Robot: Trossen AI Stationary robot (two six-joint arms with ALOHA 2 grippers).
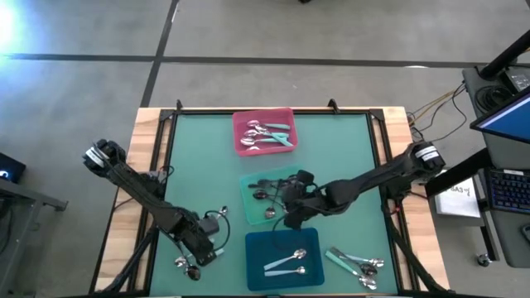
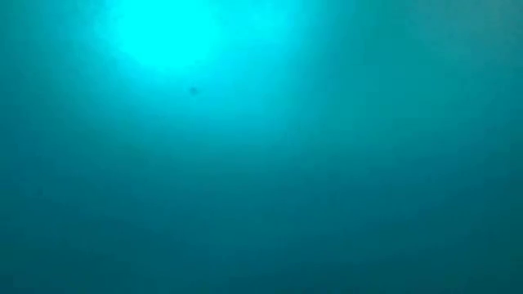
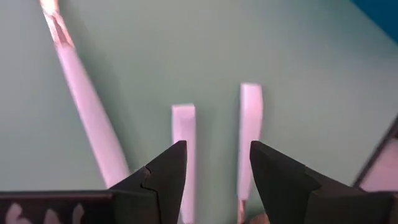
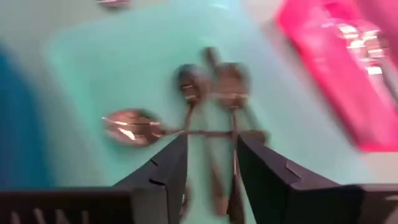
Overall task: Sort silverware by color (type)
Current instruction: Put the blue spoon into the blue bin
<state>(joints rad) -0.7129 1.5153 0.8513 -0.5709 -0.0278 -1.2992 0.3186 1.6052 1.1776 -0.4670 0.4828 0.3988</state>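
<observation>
My left gripper (image 1: 212,248) is open, low over the mat near the front left. In the left wrist view (image 3: 217,168) its fingers stand above two pale spoon handles (image 3: 250,118) lying on the mat; a third handle (image 3: 87,112) lies beside them. My right gripper (image 1: 290,213) is open over the mint tray (image 1: 248,186). In the right wrist view (image 4: 211,162) it is above several dark-handled spoons (image 4: 230,81) lying in that tray. The pink tray (image 1: 263,118) holds teal-handled spoons. The dark-teal tray (image 1: 257,248) holds two pale-handled spoons. The low view shows only a blue-green blur.
Several loose spoons (image 1: 358,265) lie on the mat at the front right, and a few more (image 1: 189,266) at the front left beside my left gripper. The three trays stand in a row down the mat's middle. The pink tray (image 4: 323,68) shows beyond the mint one.
</observation>
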